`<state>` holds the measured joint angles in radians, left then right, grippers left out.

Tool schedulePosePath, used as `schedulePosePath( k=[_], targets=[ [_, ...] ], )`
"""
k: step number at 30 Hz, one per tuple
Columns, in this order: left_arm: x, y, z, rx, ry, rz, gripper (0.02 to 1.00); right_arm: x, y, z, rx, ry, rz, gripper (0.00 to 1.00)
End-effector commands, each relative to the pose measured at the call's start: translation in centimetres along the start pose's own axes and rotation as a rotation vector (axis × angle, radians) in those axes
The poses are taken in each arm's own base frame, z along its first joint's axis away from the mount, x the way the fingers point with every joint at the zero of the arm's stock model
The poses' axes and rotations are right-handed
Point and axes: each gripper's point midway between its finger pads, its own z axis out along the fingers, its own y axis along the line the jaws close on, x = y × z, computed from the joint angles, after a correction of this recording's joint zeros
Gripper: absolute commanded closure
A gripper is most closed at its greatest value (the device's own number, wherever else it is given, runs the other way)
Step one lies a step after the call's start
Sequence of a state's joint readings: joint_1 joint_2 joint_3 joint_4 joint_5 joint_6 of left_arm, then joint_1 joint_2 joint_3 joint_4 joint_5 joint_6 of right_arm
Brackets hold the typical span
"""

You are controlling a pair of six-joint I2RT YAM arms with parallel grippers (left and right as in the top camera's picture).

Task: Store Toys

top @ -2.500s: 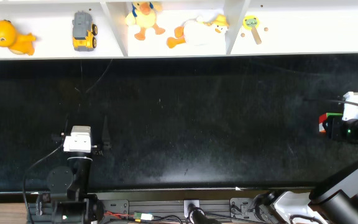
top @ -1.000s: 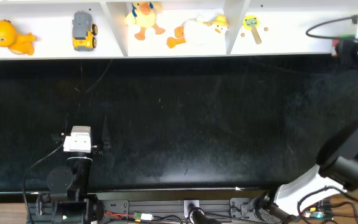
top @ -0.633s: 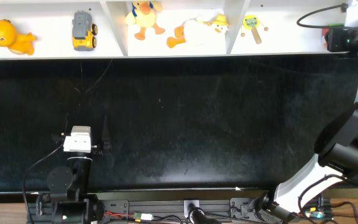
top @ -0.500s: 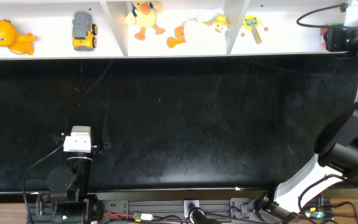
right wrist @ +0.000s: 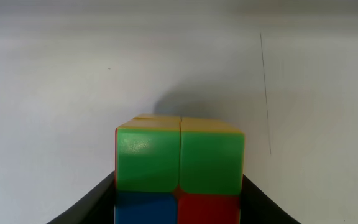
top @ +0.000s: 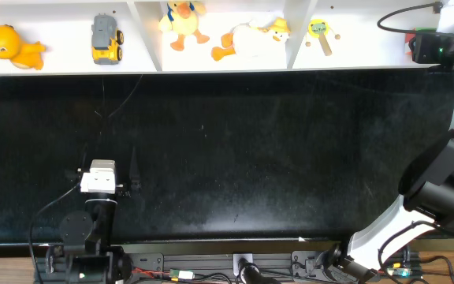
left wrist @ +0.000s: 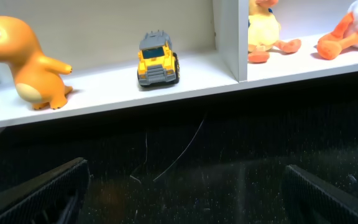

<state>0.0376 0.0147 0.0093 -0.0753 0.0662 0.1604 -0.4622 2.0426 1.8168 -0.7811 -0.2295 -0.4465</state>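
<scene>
Puzzle cube (right wrist: 179, 168), green faces up, is clamped in the right gripper (right wrist: 179, 190) at the shelf's (top: 369, 49) right-hand compartment. Whether it touches the shelf floor, I cannot tell. Best to lower it until it sits flat, then release and back straight out. The left gripper (left wrist: 185, 202) rests spread wide over the worktop (top: 251, 158).

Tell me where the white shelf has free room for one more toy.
Free: between the green rattle and the cube in the right compartment; between the orange toy and the yellow truck in the left one. Crowded: the middle compartment with two plush ducks.
</scene>
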Motion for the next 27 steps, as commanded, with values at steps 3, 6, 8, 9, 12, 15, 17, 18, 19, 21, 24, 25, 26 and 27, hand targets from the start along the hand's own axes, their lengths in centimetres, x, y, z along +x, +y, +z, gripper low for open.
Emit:
schedulePosePath(
  k=[3,6,8,9,12,15,17,18,19,21,24,25,26,27],
  targets=[
    [0.0,0.0,-0.1,-0.003,-0.004,-0.007,0.02,-3.4,1.2,-1.0,-0.006,-0.087,-0.041,0.413],
    [0.0,0.0,-0.1,-0.003,-0.004,-0.007,0.02,-3.4,1.2,-1.0,-0.006,-0.087,-0.041,0.143],
    [0.0,0.0,-0.1,-0.003,-0.004,-0.007,0.02,-3.4,1.1,-1.0,-0.005,-0.087,-0.041,0.003],
    [-0.1,0.0,-0.1,-0.003,-0.004,-0.007,0.02,-3.4,1.1,-0.9,-0.005,-0.086,-0.041,0.003],
    [0.0,0.0,-0.1,-0.003,-0.004,-0.007,0.023,-3.0,1.2,-0.8,-0.005,-0.076,-0.038,0.005],
    [-0.1,0.0,-0.1,-0.003,-0.004,-0.007,0.02,-1.9,1.6,-1.0,-0.011,-0.061,-0.035,0.007],
    [-0.1,0.0,-0.1,-0.003,-0.004,-0.007,0.02,-1.0,2.0,-1.4,-0.007,-0.064,-0.035,0.005],
    [-0.1,0.0,-0.1,-0.003,-0.004,-0.007,0.02,-0.6,2.2,-1.7,-0.002,-0.07,-0.037,0.005],
    [0.0,0.0,-0.1,-0.003,-0.004,-0.007,0.02,0.0,2.3,-2.0,0.005,-0.077,-0.038,0.007],
    [0.0,0.0,-0.1,-0.003,-0.004,-0.007,0.02,1.3,2.9,-2.8,0.012,-0.081,-0.038,0.007],
    [-0.1,0.0,-0.1,-0.003,-0.004,-0.007,0.02,3.5,3.8,-4.1,0.025,-0.066,-0.038,0.003],
    [0.0,0.0,-0.1,-0.003,-0.004,-0.007,0.02,4.0,4.4,-4.5,0.019,-0.063,-0.041,0.007],
    [-0.1,0.0,-0.1,-0.003,-0.004,-0.007,0.02,4.5,5.1,-5.0,0.014,-0.064,-0.046,0.007],
    [-0.1,0.0,-0.1,-0.003,-0.004,-0.007,0.02,4.8,5.7,-5.5,0.01,-0.067,-0.051,0.005]
  ],
)
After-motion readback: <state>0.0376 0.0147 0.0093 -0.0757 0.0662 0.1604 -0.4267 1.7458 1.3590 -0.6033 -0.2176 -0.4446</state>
